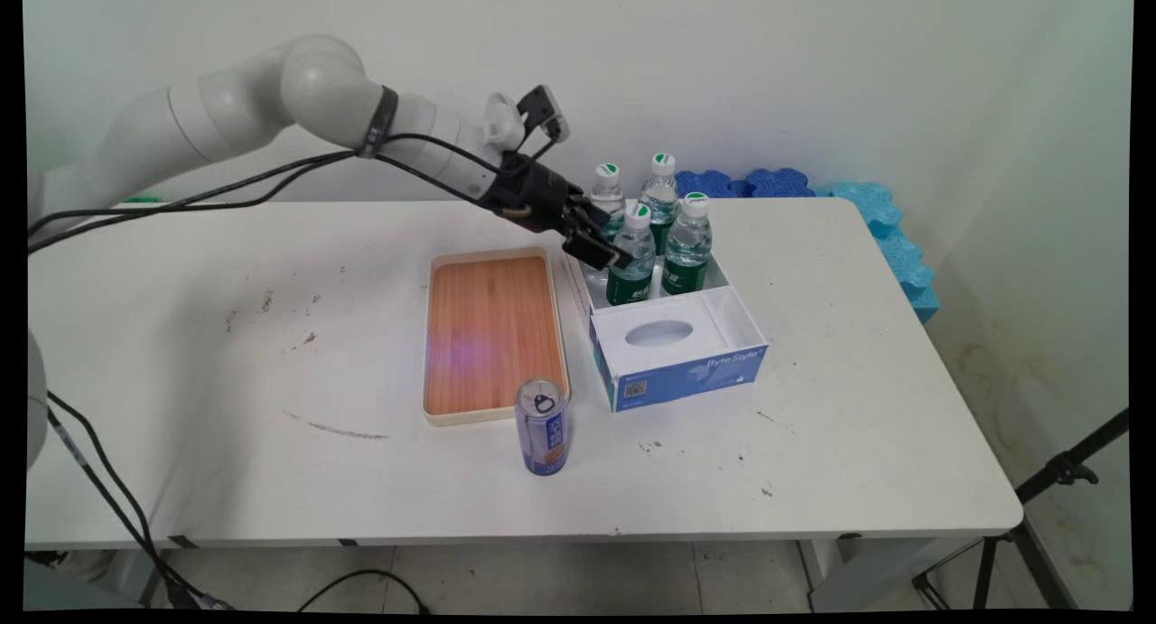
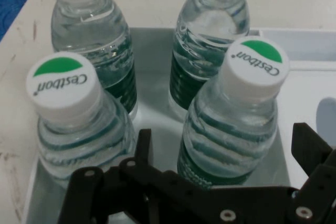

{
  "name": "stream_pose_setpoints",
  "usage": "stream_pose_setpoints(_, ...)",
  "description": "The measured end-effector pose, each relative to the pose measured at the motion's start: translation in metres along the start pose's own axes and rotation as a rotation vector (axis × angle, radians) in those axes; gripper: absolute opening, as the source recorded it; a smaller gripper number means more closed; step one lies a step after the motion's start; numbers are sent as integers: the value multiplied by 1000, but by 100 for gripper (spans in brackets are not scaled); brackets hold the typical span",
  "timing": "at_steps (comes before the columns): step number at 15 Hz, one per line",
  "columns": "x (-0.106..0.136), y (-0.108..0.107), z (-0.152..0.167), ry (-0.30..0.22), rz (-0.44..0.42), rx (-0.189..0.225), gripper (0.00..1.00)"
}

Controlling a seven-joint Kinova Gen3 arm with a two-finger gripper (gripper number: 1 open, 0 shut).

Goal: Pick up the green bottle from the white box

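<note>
Fingers of the end effector (image 2: 223, 153) spread around a ribbed clear plastic bottle (image 2: 231, 129); three more beside.

Four clear water bottles (image 2: 231, 124) carry dark green labels and white caps topped with a green half-disc. The box (image 1: 686, 371) is white with a blue front. The tray (image 1: 492, 335) has striped orange-brown wood in a cream rim. The can (image 1: 543, 427) is blue, possibly with an orange patch.

Wood tray (image 1: 488, 335), blue can (image 1: 543, 426) nr it, blue foam mats (image 1: 890, 231) behind table (image 1: 858, 443).
</note>
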Motion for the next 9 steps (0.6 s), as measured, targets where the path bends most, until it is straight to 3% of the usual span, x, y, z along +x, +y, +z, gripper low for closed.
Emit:
stream_pose_setpoints(7, -1, -2, 22, 7, 12, -2, 100)
stream_pose_setpoints(8, -1, -2, 24, 9, 15, -3, 0)
stream_pose_setpoints(9, -1, -2, 26, 11, 18, -3, 0)
